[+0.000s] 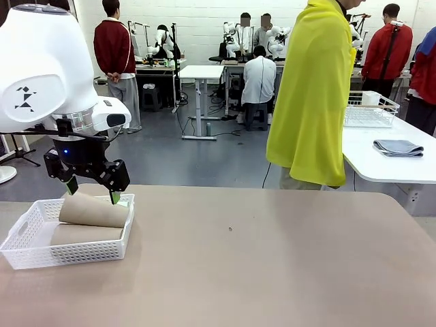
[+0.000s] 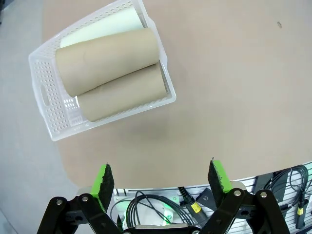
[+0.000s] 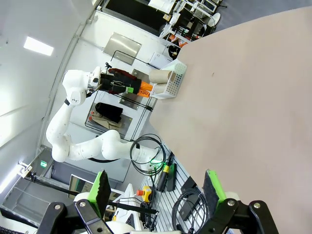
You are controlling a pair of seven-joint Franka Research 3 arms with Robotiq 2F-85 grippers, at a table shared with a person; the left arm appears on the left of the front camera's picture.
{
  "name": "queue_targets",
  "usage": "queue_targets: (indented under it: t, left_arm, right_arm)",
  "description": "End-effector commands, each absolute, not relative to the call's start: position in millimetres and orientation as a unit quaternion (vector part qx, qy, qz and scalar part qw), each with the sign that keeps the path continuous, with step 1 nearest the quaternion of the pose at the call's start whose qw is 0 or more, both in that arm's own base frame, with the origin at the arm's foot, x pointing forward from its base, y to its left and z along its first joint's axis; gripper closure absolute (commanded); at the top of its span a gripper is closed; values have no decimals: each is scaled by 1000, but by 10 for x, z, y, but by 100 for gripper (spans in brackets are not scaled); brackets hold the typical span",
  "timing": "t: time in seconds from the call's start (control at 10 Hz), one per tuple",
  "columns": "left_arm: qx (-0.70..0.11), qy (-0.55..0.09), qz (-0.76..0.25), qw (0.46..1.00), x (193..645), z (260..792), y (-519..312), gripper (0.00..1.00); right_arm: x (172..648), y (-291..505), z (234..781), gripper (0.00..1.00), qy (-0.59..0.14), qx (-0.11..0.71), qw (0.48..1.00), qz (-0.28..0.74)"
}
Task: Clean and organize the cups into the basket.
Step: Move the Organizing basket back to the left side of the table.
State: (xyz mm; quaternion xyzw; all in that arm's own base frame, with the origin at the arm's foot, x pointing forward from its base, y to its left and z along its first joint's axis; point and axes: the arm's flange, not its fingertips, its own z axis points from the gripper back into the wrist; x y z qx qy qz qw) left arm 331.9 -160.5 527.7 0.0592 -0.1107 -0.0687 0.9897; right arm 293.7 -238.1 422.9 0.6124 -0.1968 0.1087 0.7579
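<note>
The white lattice basket (image 1: 68, 253) sits at the table's far left corner. Two brown cups lie on their sides in it, one (image 1: 95, 211) stacked on the other (image 1: 76, 234). In the left wrist view the basket (image 2: 46, 92) holds a mint green cup (image 2: 105, 27) beside the two brown cups (image 2: 109, 58) (image 2: 124, 92). My left gripper (image 1: 93, 191) hovers just above the top cup, open and holding nothing; its fingers (image 2: 161, 178) are spread wide, well back from the basket. My right gripper (image 3: 157, 187) is open and empty, far from the basket (image 3: 173, 85).
A person in a yellow top (image 1: 313, 88) stands at the table's far edge. A side table at the right carries a wire-grid basket (image 1: 368, 109) and a folded grey cloth (image 1: 398, 146). The brown tabletop (image 1: 272, 259) stretches right of the basket.
</note>
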Motion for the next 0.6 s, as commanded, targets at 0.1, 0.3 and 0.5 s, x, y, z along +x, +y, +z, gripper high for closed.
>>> queue_targets:
  t: [0.1,0.3,0.5]
  left_arm:
    - [58,-114,-68,990,3325,5287,-1599,0]
    - [58,-114,-68,990,3325,5287,-1599,0]
    - [58,-114,-68,990,3325,5287,-1599,0]
  right_arm:
    - [2955,-2377,4227,0,-208,614,753,111]
    - [2955,-2377,4227,0,-208,614,753,111]
    - [2955,-2377,4227,0,-208,614,753,111]
